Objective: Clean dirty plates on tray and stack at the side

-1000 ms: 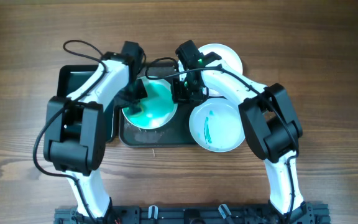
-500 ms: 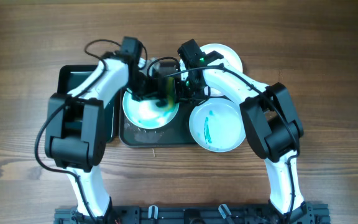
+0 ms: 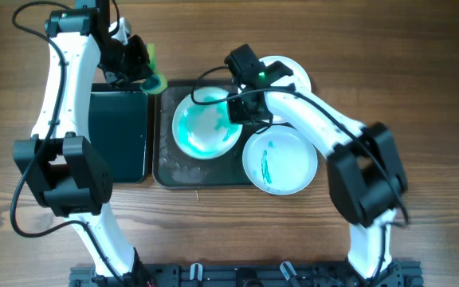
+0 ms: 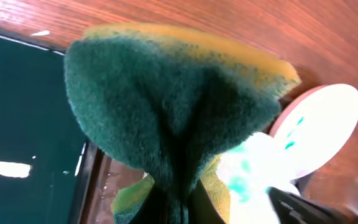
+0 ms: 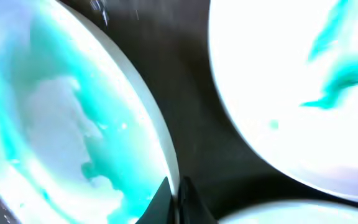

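Mid-scrub on plate one, I'd say, not finished. The smeared plate (image 3: 205, 127) is held up above the right tray (image 3: 166, 169), with teal film across most of it and a paler centre.

The right gripper (image 3: 236, 112) is pinched onto that plate's right rim. The right wrist view shows the rim edge between the closed fingertips, so it is acting as the clamp.

The left gripper (image 3: 146, 73) is closed on the sponge (image 4: 173, 112), with the green scour face bunched and yellow foam showing at the back. The sponge is off the plate, over the far edge of the trays near the seam between the left tray (image 3: 118, 131) and the right one. From the overhead I can't tell if it touches anything.

The streaked plate (image 3: 281, 163) looks untouched and overhangs the tray's right edge onto the desk (image 3: 421, 96). The clean plate (image 3: 289, 70) is at the far right, partly under the right arm — likely the start of the stack.

The next move has the right gripper take the plate toward the far edge while the sponge stays off it. I'd only move it onto the clean plate once the teal is gone.
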Robot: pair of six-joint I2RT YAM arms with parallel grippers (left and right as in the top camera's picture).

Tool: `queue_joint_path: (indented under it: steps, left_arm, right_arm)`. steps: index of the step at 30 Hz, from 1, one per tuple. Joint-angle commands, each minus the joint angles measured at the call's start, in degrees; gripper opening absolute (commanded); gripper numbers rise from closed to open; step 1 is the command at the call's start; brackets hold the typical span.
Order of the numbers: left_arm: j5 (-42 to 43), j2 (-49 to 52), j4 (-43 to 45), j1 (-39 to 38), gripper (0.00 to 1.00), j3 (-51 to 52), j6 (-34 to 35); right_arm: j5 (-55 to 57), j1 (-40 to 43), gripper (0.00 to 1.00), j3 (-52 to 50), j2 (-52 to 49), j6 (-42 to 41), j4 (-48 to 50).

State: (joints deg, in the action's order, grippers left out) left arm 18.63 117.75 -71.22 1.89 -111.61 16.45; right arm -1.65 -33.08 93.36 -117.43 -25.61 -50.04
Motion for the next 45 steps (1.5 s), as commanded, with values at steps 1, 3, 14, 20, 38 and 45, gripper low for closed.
queue_joint_path:
  steps: [1,3,14,20,38,45]
  left_arm:
    - [-1.8,-0.4,-0.7,0.1,0.04,-0.5,0.5]
    - [-1.8,-0.4,-0.9,0.1,0.04,-0.5,0.5]
    - [-3.3,-0.4,-1.1,0.1,0.04,-0.5,0.5]
    - [-3.3,-0.4,-1.0,0.1,0.04,-0.5,0.5]
    - [-3.3,-0.4,-1.7,-1.3,0.04,-0.5,0.8]
    - [-5.9,-0.4,-0.4,-3.7,0.04,-0.5,1.0]
  right_arm:
    - [18.8,-4.1,0.04,0.0,8.5,1.6,-0.2]
    - [28.8,-7.0,0.04,0.0,11.2,1.7,-1.0]
    - [57.4,-16.7,0.04,0.0,12.7,1.6,-6.8]
    - [73.2,-21.2,0.04,0.0,12.7,1.6,-6.6]
    - [23.6,-12.8,0.04,-0.1,11.7,-11.2,-2.9]
    - [0.0,-3.0,0.04,-4.8,3.6,-12.1,6.5]
